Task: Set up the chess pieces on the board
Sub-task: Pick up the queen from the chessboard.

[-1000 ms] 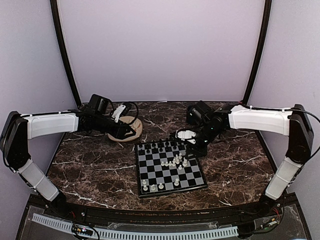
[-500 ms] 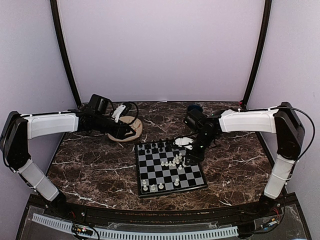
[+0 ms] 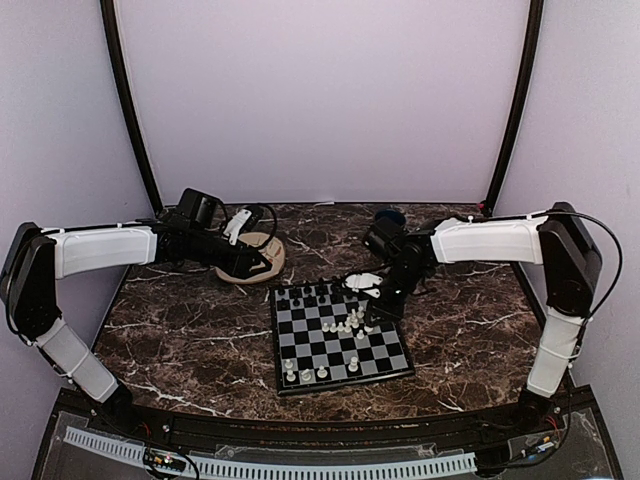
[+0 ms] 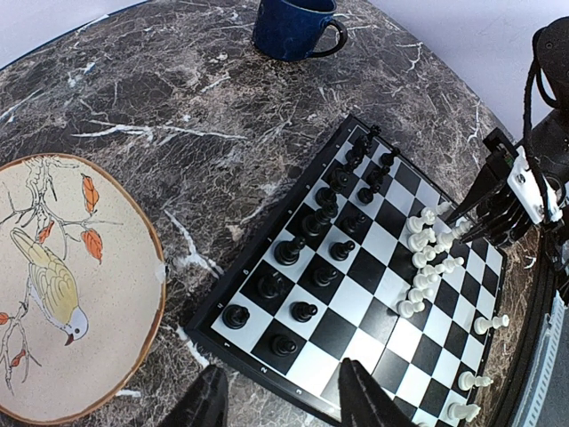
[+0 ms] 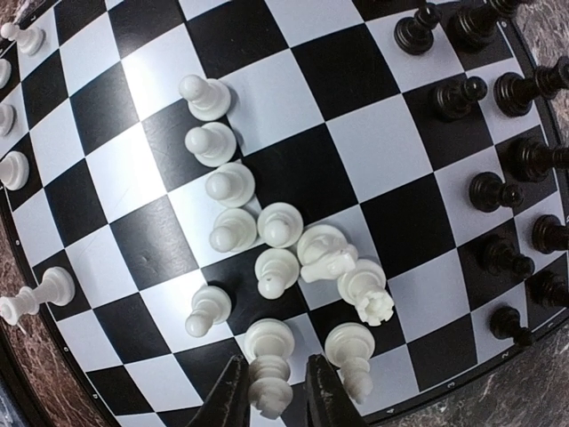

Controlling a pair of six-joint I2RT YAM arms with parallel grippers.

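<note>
Right gripper (image 5: 274,378): fingers narrowly apart, astride one white piece (image 5: 268,342) in the white cluster (image 5: 267,227) on the board's right side; whether it is clamped cannot be told.
Left gripper (image 4: 280,400): spread wide, empty, beside the plate (image 4: 116,267), far-left of the table.
Board (image 3: 300,340): table centre, toward the near edge.
Black pieces (image 4: 316,222): the board's far rows.

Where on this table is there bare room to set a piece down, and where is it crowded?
Bare marble lies left of the board, in front of the plate, and right of the board. The squares left of the white cluster are free. Crowded: that cluster at the right tool and the black rows.
</note>
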